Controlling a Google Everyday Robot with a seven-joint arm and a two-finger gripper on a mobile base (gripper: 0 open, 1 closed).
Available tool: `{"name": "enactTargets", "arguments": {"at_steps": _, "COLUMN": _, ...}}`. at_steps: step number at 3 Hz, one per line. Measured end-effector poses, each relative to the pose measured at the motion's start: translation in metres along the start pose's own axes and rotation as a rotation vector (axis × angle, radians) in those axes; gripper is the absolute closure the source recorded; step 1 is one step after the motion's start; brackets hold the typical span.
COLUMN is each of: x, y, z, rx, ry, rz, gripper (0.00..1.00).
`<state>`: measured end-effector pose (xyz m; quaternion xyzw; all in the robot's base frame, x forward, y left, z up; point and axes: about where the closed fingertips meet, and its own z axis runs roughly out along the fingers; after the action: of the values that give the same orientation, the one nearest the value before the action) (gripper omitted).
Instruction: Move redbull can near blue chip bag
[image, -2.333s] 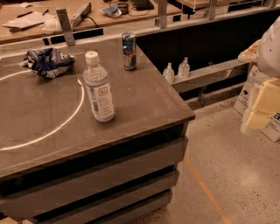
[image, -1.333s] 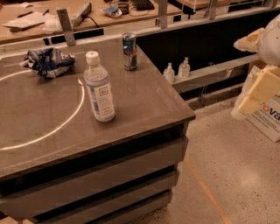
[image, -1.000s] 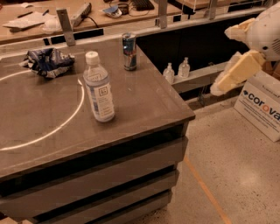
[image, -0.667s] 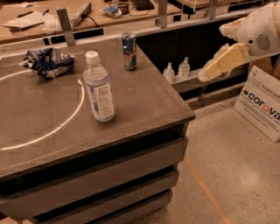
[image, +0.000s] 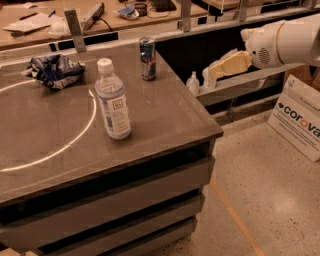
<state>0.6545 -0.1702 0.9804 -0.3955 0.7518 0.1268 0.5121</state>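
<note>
Right of the redbull can (image: 147, 58), my gripper (image: 222, 66) holds nothing, its fingers fully open; a fast sideways approach may topple the can.

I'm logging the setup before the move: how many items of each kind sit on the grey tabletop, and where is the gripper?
Redbull can, slim blue and silver metal: 1
Clear plastic bottle with white cap: 1
Blue chip bag, crumpled dark foil: 1
Total: 3
The gripper hangs in the air beyond the right edge of the tabletop, touching none of them.
</note>
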Motion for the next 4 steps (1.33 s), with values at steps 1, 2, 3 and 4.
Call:
{"name": "enactTargets", "arguments": {"at_steps": 1, "x": -0.003, "y": -0.004, "z": 0.0, "rx": 0.016, "ry": -0.009, "rz": -0.001, "gripper": 0.0}}
{"name": "enactTargets", "arguments": {"at_steps": 2, "x": -0.003, "y": -0.004, "z": 0.013, "rx": 0.01, "ry": -0.044, "rz": 0.012, "gripper": 0.0}}
{"name": "enactTargets", "arguments": {"at_steps": 3, "x": -0.007, "y": -0.004, "z": 0.042, "rx": -0.009, "ry": -0.113, "rz": 0.021, "gripper": 0.0}}
{"name": "enactTargets", "arguments": {"at_steps": 4, "x": -0.003, "y": -0.008, "z": 0.078, "rx": -0.03, "ry": -0.152, "rz": 0.019, "gripper": 0.0}}
